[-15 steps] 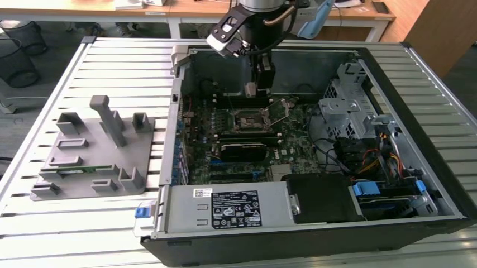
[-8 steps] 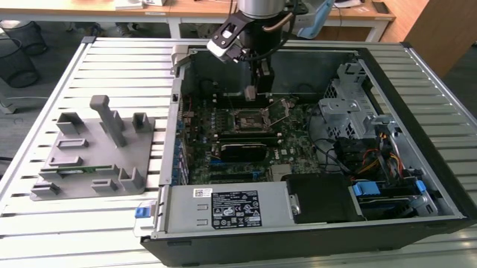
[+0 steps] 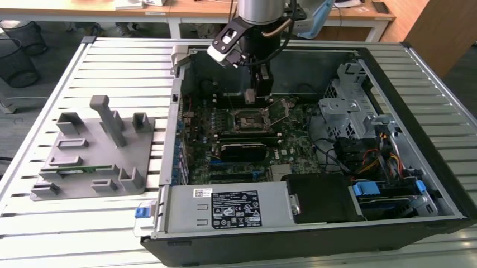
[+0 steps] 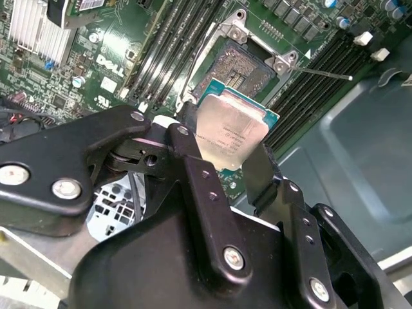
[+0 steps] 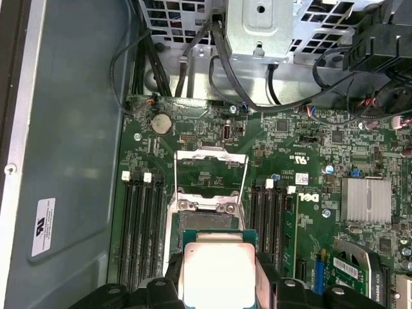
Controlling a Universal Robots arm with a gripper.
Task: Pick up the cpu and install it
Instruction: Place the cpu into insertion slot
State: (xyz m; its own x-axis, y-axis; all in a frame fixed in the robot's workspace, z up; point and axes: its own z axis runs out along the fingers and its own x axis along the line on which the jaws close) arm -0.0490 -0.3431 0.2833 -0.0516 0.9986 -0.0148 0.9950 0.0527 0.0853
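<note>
The gripper has its two black fingers pressed on two opposite edges of the cpu. The jaws are only as far apart as the chip is wide, and they clamp it tight. In both wrist views the shiny grey top of the cpu faces the camera, with its thin blue-green rim around it.

Just past the chip sits the black socket. Its metal frame is flipped up and open, and a thin lever sticks out to one side. The chip hangs over the near edge of the socket and is not lying in it. The middle of the socket is bare. I cannot tell if the chip touches the socket's edge.

Long black memory slots run along both sides of the socket on the green board. A round silver battery and a ribbed silver heatsink sit further off on the board. Beyond them, black cables lead up by a grey metal cage.

In the exterior view the arm comes down from the top middle of the frame into the open computer case. At the exterior view's left, a grey plastic holder stands on the slatted table, beside the case.
</note>
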